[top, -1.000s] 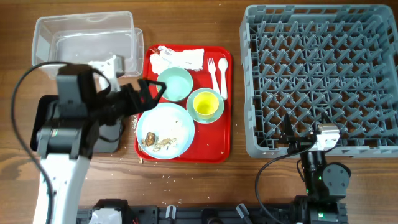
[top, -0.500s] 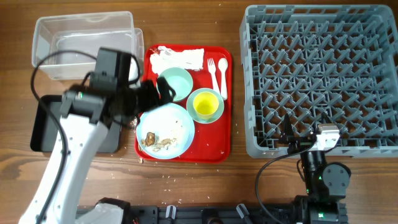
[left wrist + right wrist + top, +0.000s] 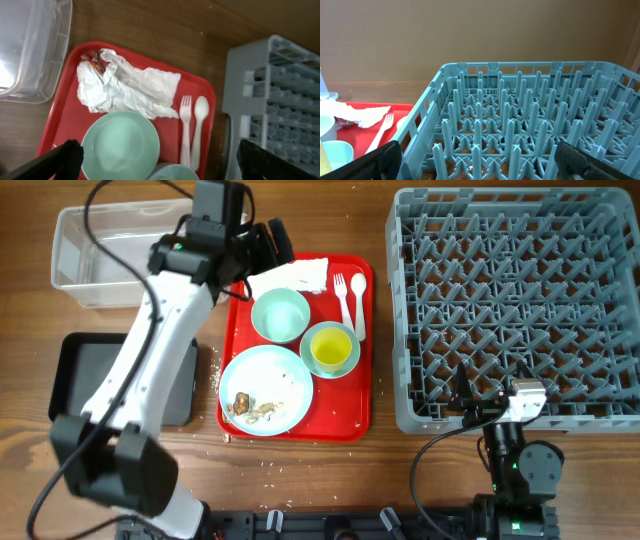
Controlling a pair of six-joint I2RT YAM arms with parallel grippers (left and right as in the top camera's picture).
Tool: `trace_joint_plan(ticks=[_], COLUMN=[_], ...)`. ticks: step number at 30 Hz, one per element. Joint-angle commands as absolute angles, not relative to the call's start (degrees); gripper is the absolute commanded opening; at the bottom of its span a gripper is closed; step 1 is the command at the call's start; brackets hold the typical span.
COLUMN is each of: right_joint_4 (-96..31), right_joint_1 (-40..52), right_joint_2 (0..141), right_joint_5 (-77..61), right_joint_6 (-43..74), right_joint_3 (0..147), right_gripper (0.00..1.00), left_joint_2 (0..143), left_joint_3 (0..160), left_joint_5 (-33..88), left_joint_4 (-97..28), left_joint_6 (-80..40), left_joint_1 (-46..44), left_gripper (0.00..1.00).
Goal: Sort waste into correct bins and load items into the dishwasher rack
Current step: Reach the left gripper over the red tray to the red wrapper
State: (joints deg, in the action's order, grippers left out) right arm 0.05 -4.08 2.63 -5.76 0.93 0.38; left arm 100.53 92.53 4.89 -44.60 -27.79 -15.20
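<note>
One napkin wad (image 3: 127, 87), seemingly beneath left gripper (image 3: 268, 245)

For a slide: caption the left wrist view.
Open left hand over napkin, mint bowl, fork and spoon on red tray.

- A robotics lab bench, dressed up as a canteen clearing station.
- Two robot arms share one wooden surface (image 3: 300, 480): the white left arm (image 3: 165, 310) stretches from 7 o'clock up to 11 o'clock, and the small dark right arm (image 3: 515, 455) sits at 5 o'clock.
- A black mounting rail (image 3: 330, 525) runs along the 6 o'clock edge.
- A commercial grey dishwasher rack (image 3: 515, 300) fills 2 o'clock.
- A red cafeteria tray (image 3: 345, 408) with used dishes lies just left of centre.
- The right wrist view shows a plain brown backdrop (image 3: 470, 35) behind the rack, like a test cell.
</note>
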Motion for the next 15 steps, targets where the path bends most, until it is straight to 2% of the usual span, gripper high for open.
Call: trace_joint_plan(ticks=[1, 3, 7, 15], right_joint_4=[0.27, 0.27, 0.27, 0.27], right_joint_1=[-4.36, -4.36, -4.36, -4.36], right_joint_2=[2.42, 2.42, 2.42, 2.42], right_joint_5=[-5.21, -5.21, -5.21, -5.21], right_joint_6=[0.14, 0.14, 0.16, 0.16], right_joint_3=[0.32, 0.32, 0.32, 0.32], right_gripper=[1.00, 1.00, 1.00, 1.00], left_joint_2=[107.66, 110.39, 115.46, 121.78], left_joint_3=[93.43, 93.43, 93.43, 93.43], left_joint_5=[-3.55, -5.54, -5.87, -5.91], left_joint_4=[-41.10, -39.51, -36.38, -33.54], left_joint_6=[-25.50, -25.50, -25.80, -25.96], left_joint_1=[-16.08, -16.08, -16.05, -16.12], left_gripper=[0.91, 0.82, 0.78, 0.75])
